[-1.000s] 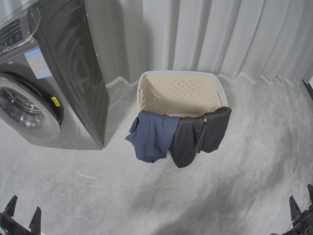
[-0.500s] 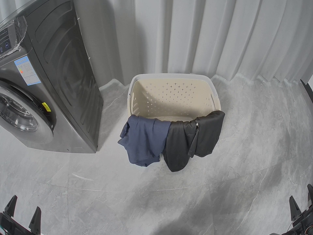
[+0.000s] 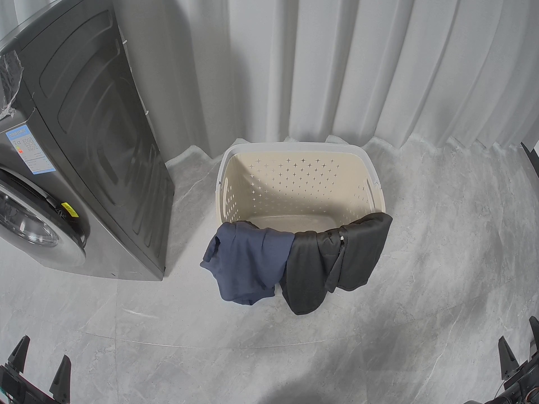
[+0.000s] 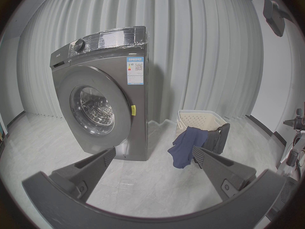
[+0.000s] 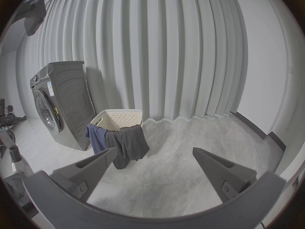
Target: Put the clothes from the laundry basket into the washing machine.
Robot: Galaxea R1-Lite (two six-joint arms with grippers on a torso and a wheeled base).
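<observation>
A cream laundry basket [image 3: 234,164] [image 4: 190,116] [image 5: 109,115] stands on the floor before the curtain. Over its near rim hang a blue garment [image 3: 247,262] [image 4: 184,145] [image 5: 96,139] and, to its right, a black garment [image 3: 331,256] [image 4: 219,137] [image 5: 130,143]. The grey washing machine [image 3: 84,158] [image 4: 105,96] [image 5: 63,102] stands to the left of the basket with its round door ajar. My left gripper [image 3: 39,363] [image 4: 152,153] sits low at the near left, open and empty. My right gripper [image 3: 519,343] [image 5: 152,153] is at the near right, open and empty, well short of the basket.
A white pleated curtain [image 3: 337,51] runs along the back behind the basket and the machine. Grey marble-look floor [image 3: 252,349] lies open between the grippers and the basket. A dark skirting board [image 5: 257,129] lines the white wall on the right.
The head view has shifted: the basket and machine now sit lower and further left in the picture. The garments hang as before, and both grippers hold their places.
</observation>
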